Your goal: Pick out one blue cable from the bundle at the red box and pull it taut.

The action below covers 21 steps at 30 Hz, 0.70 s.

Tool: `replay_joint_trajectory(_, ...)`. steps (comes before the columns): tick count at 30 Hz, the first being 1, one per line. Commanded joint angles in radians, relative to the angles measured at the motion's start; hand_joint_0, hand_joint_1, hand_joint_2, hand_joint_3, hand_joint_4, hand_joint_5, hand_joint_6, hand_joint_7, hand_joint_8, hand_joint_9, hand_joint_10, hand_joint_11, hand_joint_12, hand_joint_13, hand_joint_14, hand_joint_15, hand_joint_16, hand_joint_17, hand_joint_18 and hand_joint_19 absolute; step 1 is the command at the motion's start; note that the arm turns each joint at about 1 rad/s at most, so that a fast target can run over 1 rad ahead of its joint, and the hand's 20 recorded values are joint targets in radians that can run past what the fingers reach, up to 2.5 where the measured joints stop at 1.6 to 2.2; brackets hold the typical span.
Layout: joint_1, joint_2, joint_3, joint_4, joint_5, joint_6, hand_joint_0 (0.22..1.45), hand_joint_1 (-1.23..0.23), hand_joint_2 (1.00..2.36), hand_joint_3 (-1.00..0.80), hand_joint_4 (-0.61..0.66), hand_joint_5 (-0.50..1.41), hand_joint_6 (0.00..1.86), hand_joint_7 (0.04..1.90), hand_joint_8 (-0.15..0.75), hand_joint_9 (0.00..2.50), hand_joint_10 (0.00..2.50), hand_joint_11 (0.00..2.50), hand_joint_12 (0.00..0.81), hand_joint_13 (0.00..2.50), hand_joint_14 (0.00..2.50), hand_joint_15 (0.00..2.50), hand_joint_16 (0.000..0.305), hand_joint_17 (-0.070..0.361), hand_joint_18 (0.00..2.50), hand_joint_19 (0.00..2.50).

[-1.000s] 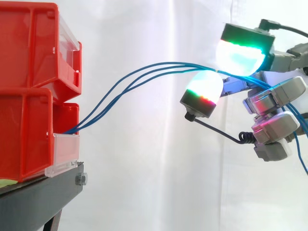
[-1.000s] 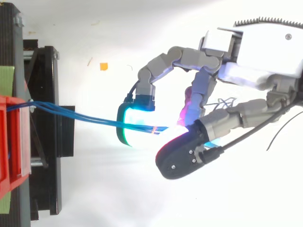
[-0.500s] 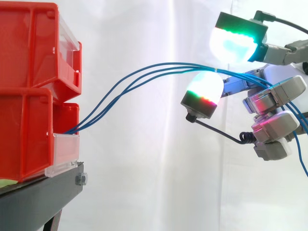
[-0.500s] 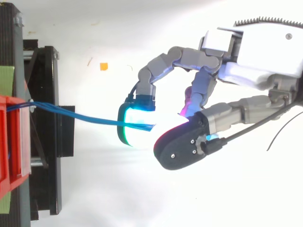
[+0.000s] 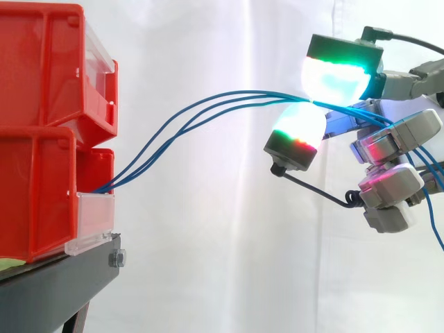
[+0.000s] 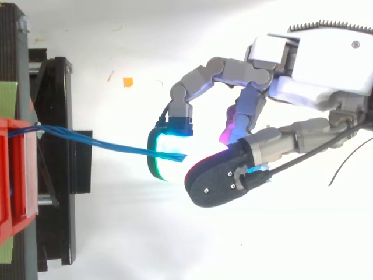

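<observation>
Pinching several thin blue cables [image 6: 116,147] betw. glowing pads [image 5: 298,128], robot hand [image 5: 395,139] sat well apart from red plastic box [image 5: 41,187]; strands arched upward. Prob. next: isolate one, pull away.

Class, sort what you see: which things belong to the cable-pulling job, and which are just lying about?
In the job: hand, blue cables, lower red bin where they emerge.
Just about: upper red bin, black stand, orange scrap, white curtain.
</observation>
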Motion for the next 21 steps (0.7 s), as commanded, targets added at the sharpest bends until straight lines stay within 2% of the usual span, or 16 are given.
replay_joint_trajectory(1,0.000,0.000,0.000,0.001,0.001,0.000,0.71,-0.84,1.01,-0.33,-0.02,-0.14,0.88,1.00,0.255,1.50,0.03,1.52,0.377,1.16,0.03,1.00,0.056,0.125,0.89,0.91)
replay_joint_trajectory(6,0.000,0.000,0.000,-0.001,0.001,0.000,0.79,-0.89,1.00,-0.50,-0.06,-0.14,0.88,1.05,0.265,1.48,0.03,1.50,0.373,1.12,0.03,0.96,0.055,0.123,0.87,0.88)
replay_joint_trajectory(8,0.000,0.000,0.000,-0.001,-0.001,0.000,0.79,-0.88,1.00,-0.50,-0.07,-0.14,0.89,1.02,0.273,1.48,0.03,1.49,0.370,1.12,0.03,0.96,0.055,0.123,0.87,0.86)
replay_joint_trajectory(13,0.000,0.000,0.000,-0.001,-0.001,0.002,0.75,-0.90,1.00,-0.50,-0.08,-0.14,0.90,0.90,0.277,1.48,0.03,1.50,0.366,1.11,0.03,0.96,0.054,0.122,0.87,0.85)
replay_joint_trajectory(21,0.000,-0.001,0.000,-0.001,-0.001,0.002,0.69,-0.93,1.00,-0.50,-0.05,-0.12,0.92,0.93,0.275,1.57,0.03,1.50,0.369,1.16,0.03,0.95,0.053,0.119,0.89,0.87)
